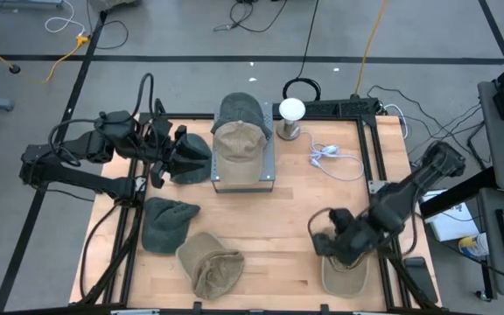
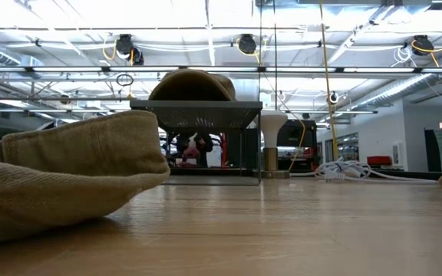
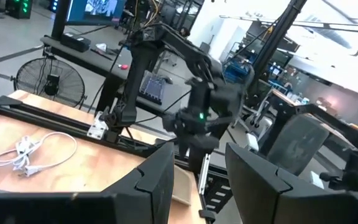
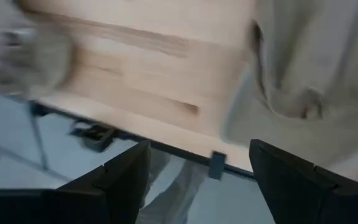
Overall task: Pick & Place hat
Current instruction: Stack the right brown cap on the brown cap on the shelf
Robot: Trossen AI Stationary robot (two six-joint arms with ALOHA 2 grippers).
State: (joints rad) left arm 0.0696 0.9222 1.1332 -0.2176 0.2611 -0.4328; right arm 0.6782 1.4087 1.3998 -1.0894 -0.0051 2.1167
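Both jaws are seen apart: the right gripper point(image 1: 338, 248) hangs spread over the tan hat point(image 1: 344, 276) at the table's point(image 1: 278, 227) near right edge, the left gripper point(image 1: 160, 156) idle by a green hat point(image 1: 192, 159). Only the brim may be pinched, and the hat dragged off the edge

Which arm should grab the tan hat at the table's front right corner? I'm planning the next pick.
The right: its claw hovers open directly beside that tan hat. The left claw sits across the table by a green hat.
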